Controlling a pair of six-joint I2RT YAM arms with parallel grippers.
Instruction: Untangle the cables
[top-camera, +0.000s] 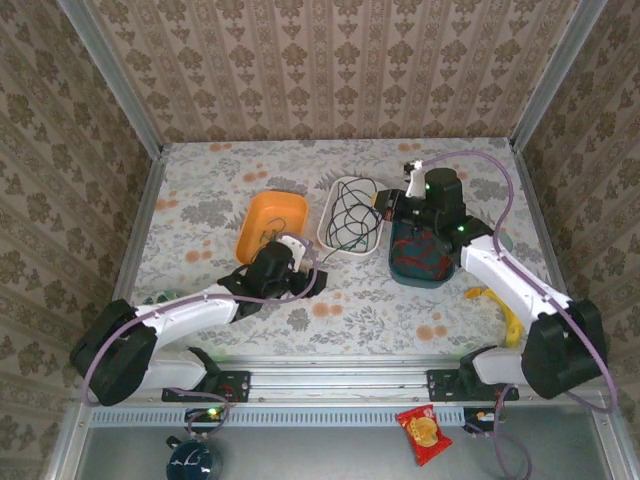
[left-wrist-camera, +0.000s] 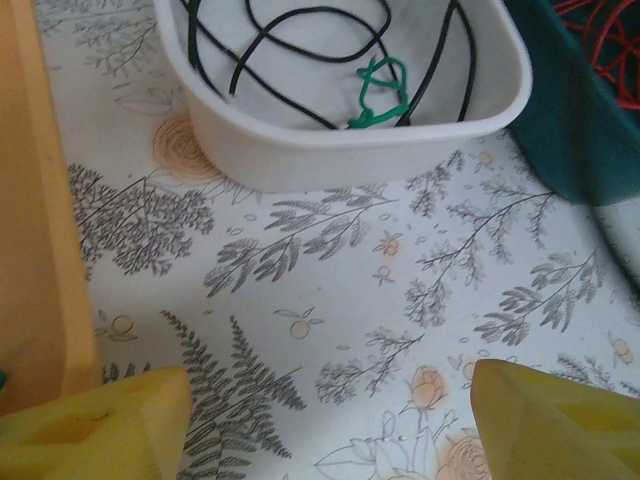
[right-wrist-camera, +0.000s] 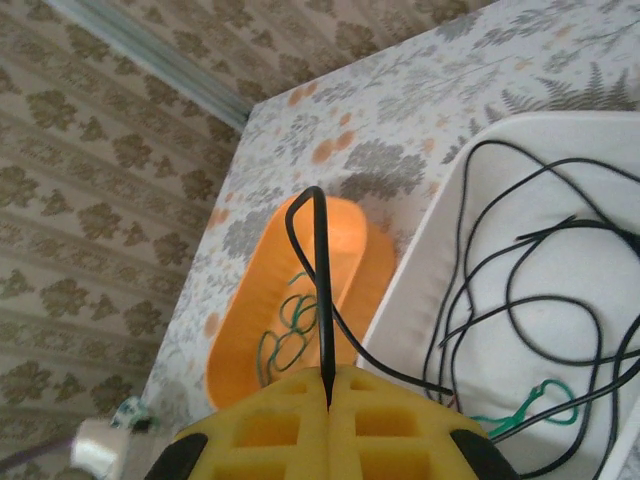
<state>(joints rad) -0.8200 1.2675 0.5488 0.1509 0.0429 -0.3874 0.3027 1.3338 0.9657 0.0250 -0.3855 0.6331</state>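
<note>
White tray (top-camera: 368, 240) holds the coiled black cable (top-camera: 350, 215), top view. Left wrist: left gripper (left-wrist-camera: 330, 425) open, empty, over bare table (left-wrist-camera: 350, 300) near tray. Right wrist: right gripper (right-wrist-camera: 330, 400) closed, pinching a black cable loop above tray.

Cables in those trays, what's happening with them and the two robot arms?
The robot seems to be sorting tangled cables by colour. Its right claw is shut on a black cable that trails into the white tray, where a green piece lies too. The left claw hangs open over the table, holding nothing. A green cable lies in the orange tray, a red cable in the teal tray.
</note>
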